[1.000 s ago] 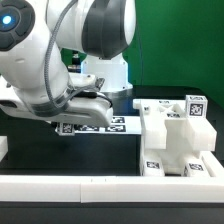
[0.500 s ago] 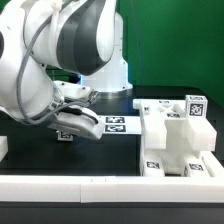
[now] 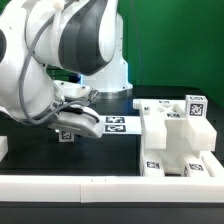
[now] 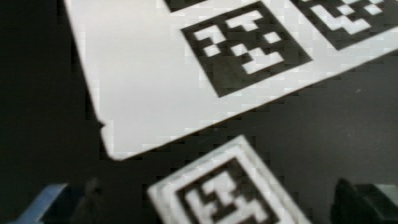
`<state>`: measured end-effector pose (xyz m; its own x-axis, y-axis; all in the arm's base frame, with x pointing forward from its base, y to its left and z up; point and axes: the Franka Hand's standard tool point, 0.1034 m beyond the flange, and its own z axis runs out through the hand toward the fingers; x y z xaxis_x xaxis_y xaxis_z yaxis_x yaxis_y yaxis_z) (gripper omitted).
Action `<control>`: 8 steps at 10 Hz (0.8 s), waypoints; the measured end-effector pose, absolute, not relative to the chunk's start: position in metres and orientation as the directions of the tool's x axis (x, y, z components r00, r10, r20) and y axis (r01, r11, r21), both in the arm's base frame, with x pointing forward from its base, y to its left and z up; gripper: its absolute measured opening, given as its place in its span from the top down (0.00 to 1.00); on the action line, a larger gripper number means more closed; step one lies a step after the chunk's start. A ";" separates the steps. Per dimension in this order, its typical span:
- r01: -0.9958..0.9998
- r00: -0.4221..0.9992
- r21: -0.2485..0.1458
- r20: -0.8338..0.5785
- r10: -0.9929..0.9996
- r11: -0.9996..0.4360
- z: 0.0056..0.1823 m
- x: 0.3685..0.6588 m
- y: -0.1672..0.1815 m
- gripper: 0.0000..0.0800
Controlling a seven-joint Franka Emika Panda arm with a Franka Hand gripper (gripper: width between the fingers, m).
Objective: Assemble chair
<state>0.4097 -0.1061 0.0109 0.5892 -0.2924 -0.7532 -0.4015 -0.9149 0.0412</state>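
Though unheld, chair part [image 4: 228, 190] between claw [image 4: 210, 205] fingertips.

The white, tag-marked chair [image 3: 178, 140] assembly stands upright at the exterior view's right.

No words, brands or numbers can be read. The only signs are square black-and-white tag markers: on the chair [image 3: 178, 140] parts at the exterior view's right, on the marker board [image 3: 118, 125] at centre frame, and large on a white part [image 4: 228, 195] in the wrist view.
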 end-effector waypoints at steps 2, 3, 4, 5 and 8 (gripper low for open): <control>-0.339 0.609 0.020 -0.757 -0.236 -0.940 0.016 0.418 -0.110 0.19; -0.337 0.609 0.027 -0.756 -0.239 -0.941 0.016 0.418 -0.110 0.19; -0.320 0.610 0.033 -0.758 -0.232 -0.947 0.016 0.418 -0.108 0.19; -0.321 0.609 0.032 -0.758 -0.232 -0.946 0.016 0.418 -0.108 0.19; -0.117 0.615 0.062 -0.779 -0.122 -0.991 0.016 0.422 -0.102 0.19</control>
<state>0.4224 -0.1024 0.0161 0.6153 -0.1219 -0.7789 -0.1174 -0.9911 0.0623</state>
